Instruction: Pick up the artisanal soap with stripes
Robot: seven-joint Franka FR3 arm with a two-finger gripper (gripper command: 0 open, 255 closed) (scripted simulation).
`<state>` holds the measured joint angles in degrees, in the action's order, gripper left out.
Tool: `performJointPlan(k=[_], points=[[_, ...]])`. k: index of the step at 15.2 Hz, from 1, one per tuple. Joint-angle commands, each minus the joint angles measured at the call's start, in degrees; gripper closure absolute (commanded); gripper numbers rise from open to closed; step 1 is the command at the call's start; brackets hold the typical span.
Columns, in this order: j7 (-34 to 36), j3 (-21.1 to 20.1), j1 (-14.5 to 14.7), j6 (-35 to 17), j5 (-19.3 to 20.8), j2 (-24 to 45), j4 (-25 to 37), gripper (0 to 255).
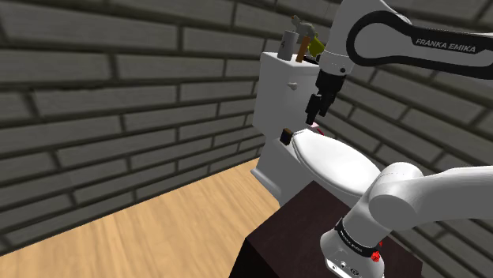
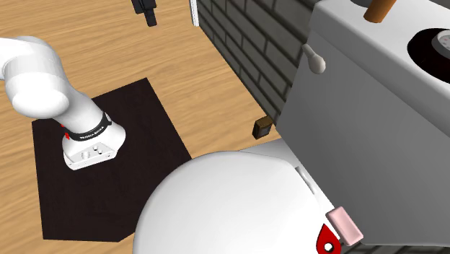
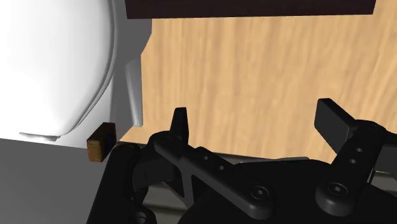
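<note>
So far nothing is lifted: the small brown striped soap [image 3: 102,141] sits on the rear ledge of the toilet [image 1: 276,162], at the foot of the tank beside the lid. My gripper [image 3: 254,124] hangs near and above it, fingers spread wide and empty, the soap lying outside them. By my reckoning, lining up, descending and closing are all left.

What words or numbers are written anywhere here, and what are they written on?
"FRANKA EMIKA": white letters on the black band of the white robot arm, seen in the shoulder view.
Small white lettering on the black ring around the arm's base: too small to read.
No other words, numbers or signs can be read.
</note>
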<state>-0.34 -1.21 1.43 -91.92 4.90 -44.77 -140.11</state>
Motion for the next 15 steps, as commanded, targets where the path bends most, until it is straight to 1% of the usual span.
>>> performJointPlan(k=[1, 8, 15], points=[[0.0, 0.0, 0.0, 0.0, 0.0, 0.0, 0.0, 0], [-5.7, 6.8, -3.0, -12.0, 4.0, 7.6, -2.9, 0], [-11.4, 13.5, -5.2, -23.8, 6.0, 19.0, -1.9, 0]])
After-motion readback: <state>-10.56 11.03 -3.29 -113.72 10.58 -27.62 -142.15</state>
